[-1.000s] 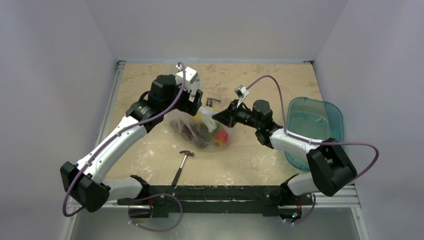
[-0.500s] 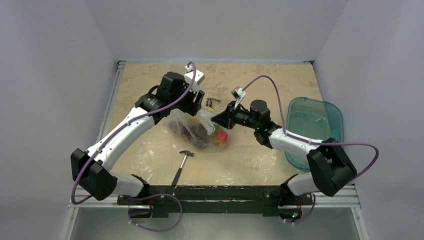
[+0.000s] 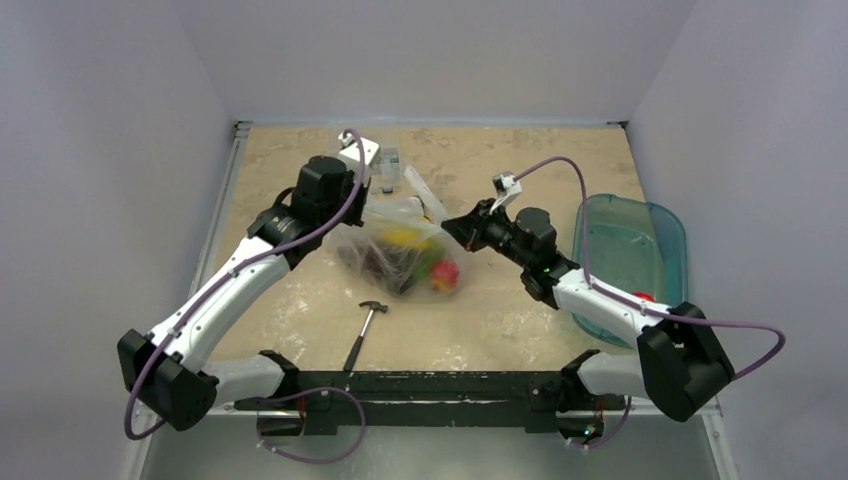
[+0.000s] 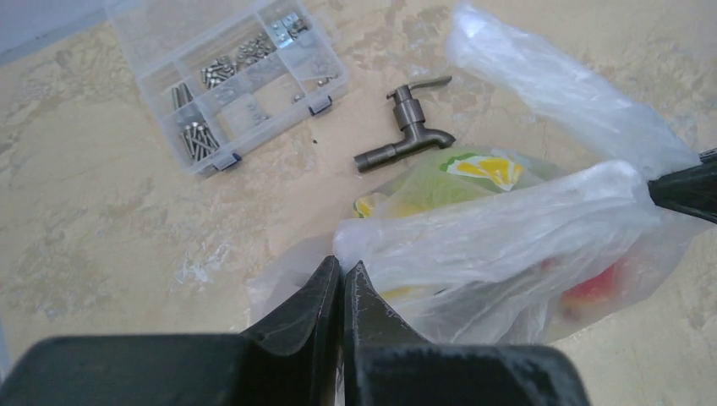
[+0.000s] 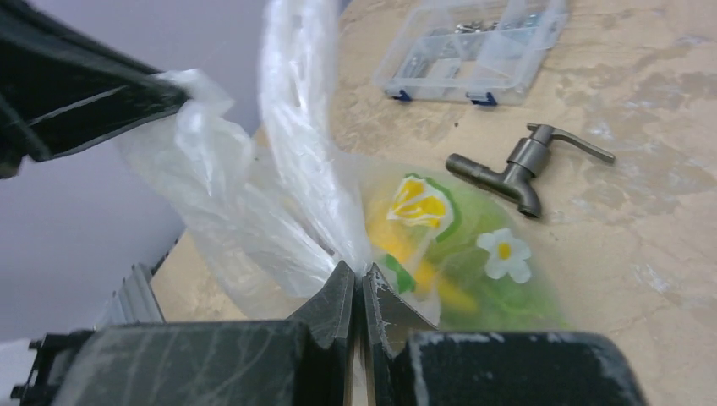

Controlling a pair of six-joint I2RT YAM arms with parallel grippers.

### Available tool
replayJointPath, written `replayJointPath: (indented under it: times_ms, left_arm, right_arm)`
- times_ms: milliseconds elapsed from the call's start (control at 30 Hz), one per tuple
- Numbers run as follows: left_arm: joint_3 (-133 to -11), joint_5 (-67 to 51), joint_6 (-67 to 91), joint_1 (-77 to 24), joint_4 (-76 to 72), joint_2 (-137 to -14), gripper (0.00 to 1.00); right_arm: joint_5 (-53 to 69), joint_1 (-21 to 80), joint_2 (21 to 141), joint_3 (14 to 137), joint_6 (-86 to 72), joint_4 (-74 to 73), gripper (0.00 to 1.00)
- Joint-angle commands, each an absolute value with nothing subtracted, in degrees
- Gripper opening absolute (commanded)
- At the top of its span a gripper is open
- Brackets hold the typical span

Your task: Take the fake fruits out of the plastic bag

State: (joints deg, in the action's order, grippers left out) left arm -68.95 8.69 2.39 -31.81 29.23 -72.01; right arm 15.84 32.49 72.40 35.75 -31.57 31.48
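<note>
I am gripping the plastic bag (image 3: 395, 228) with both arms. My left end effector (image 4: 342, 275) is fully closed, its fingers pressing together on a fold of the film at the bag's far left edge. My right end effector (image 5: 357, 283) is clamping just as tightly, with no gap showing, on a twisted strip of film at the bag's right side. The film is stretching between the two grips while the bag's belly is resting on the surface (image 3: 530, 165) near the middle.

The fake fruits (image 3: 441, 273) are mostly sitting inside the bag; red, yellow and dark purple shapes are showing through the film, and a green printed patch (image 5: 457, 245) with yellow and white flowers is showing beside them.

A metal tap (image 4: 407, 135) is lying on the surface just beyond the bag's far side. A clear parts box (image 4: 232, 80) is sitting farther off to the far left. A hammer (image 3: 365, 322) is lying on the near side, apart from the bag. A teal tub (image 3: 625, 250) is standing at the right edge, well apart from it.
</note>
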Motion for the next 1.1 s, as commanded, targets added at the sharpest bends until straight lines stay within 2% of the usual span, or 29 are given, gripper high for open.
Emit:
replayJointPath:
  times_ms: [0, 100, 167, 233, 333, 667, 733, 767, 800, 867, 933, 967, 1067]
  left_arm:
    - [-65.39, 8.95, 5.05, -29.89, 19.37, -65.57, 0.00]
    - [-65.76, 3.23, 5.47, -29.83, 19.29, -66.21, 0.00]
    - [-66.69, 1.72, 5.54, -29.88, 20.28, -66.91, 0.00]
    - [-66.80, 1.17, 5.74, -29.86, 20.18, -66.97, 0.00]
    - [-66.83, 0.28, 5.96, -29.81, 20.07, -67.05, 0.00]
    - [-66.62, -1.76, 5.79, -29.87, 19.99, -66.56, 0.00]
    - [-66.47, -2.18, 5.88, -29.80, 19.83, -66.54, 0.00]
    - [-66.45, -2.27, 5.93, -29.81, 19.78, -66.59, 0.00]
    - [-66.57, -2.43, 6.01, -29.84, 19.85, -66.67, 0.00]
    - [-66.79, -3.40, 6.08, -29.80, 19.94, -66.56, 0.00]
    - [-66.71, -4.76, 6.05, -29.88, 19.80, -66.18, 0.00]
    - [-66.63, -5.46, 5.81, -29.83, 19.66, -65.93, 0.05]
    - [-65.94, -6.79, 4.86, -29.94, 18.71, -64.34, 0.29]
  right_arm:
    - [8.15, 31.95, 71.68, 36.67, -30.62, 30.40, 0.02]
    - [7.30, 34.53, 71.47, 42.69, -20.40, 21.28, 0.06]
    - [5.03, 36.03, 69.64, 44.16, -15.57, 19.08, 0.21]
    - [6.61, 36.67, 68.68, 45.36, -12.40, 18.40, 0.42]
    - [8.19, 37.47, 69.88, 49.57, -9.73, 15.81, 0.62]
    - [6.46, 37.67, 81.11, 62.47, -16.53, 12.39, 0.68]
    - [6.37, 37.79, 82.37, 64.37, -17.93, 12.17, 0.65]
    - [6.29, 37.79, 82.56, 65.13, -18.60, 12.17, 0.57]
    - [6.09, 37.75, 82.24, 65.34, -19.30, 12.43, 0.43]
    - [5.22, 37.79, 81.10, 64.68, -21.36, 14.00, 0.03]
    - [5.12, 37.78, 80.23, 63.60, -23.56, 15.40, 0.00]
    - [5.61, 37.76, 80.02, 63.30, -24.04, 15.61, 0.00]
    - [6.40, 37.71, 80.19, 61.91, -24.63, 15.99, 0.00]
